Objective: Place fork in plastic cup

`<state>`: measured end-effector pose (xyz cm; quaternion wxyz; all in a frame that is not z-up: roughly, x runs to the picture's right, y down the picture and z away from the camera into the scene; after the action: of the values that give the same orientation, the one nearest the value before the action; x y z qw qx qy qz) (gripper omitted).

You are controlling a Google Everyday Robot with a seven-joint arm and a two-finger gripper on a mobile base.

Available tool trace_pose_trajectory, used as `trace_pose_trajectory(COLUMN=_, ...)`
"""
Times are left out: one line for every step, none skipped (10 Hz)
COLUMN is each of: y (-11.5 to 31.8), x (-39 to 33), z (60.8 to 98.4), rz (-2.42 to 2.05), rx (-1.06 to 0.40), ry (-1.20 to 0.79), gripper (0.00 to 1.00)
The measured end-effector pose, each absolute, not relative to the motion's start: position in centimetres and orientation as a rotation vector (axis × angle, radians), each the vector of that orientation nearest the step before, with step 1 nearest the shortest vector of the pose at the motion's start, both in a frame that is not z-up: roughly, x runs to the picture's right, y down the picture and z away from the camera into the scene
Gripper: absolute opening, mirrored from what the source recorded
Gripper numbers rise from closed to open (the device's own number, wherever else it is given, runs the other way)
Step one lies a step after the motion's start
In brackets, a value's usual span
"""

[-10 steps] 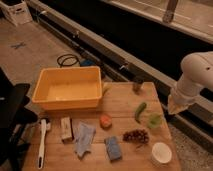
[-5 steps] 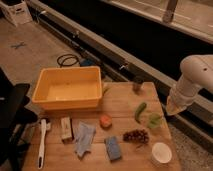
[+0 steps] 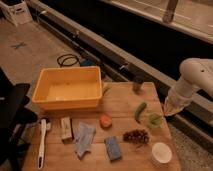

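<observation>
Hanging off the wooden surface's (image 3: 125, 102) right edge, the gripper (image 3: 171, 111) — grip unreadable — sits beside the translucent green plastic cup (image 3: 155, 119); fork indiscernible.

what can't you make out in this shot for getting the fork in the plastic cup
- Fork: not made out anywhere in the camera view; too small or hidden.
- Pincer: at the table's right edge beside the plastic cup; blurred, so its contents are unclear.
- Dark cup: contents too dim.
</observation>
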<state>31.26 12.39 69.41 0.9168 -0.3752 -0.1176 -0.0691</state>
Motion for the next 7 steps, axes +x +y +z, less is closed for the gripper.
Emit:
trace_pose_trajectory(y=12.8, x=31.3, z=69.8, rz=-0.14, rx=-0.781, ry=-0.25, gripper=0.0)
trace_pose_trajectory(y=13.3, x=31.4, z=70.0, rz=-0.139, rx=-0.794, ry=-0.257, gripper=0.0)
trace_pose_trajectory(y=13.7, x=31.5, z=70.1, rz=-0.139, rx=-0.808, ry=-0.262, gripper=0.01)
trace_pose_trajectory(y=14.1, x=31.3, z=70.6, rz=-0.145, rx=-0.815, ry=-0.272, gripper=0.1)
trace_pose_trajectory(y=14.3, x=31.0, z=70.9, rz=-0.154, rx=-0.822, ry=-0.281, gripper=0.2)
trace_pose_trajectory(y=14.4, x=30.9, z=70.9, rz=-0.158, rx=-0.828, ry=-0.285, gripper=0.28)
trace_pose_trajectory(y=14.7, x=30.8, z=70.9, rz=-0.163, rx=-0.836, ry=-0.291, gripper=0.39)
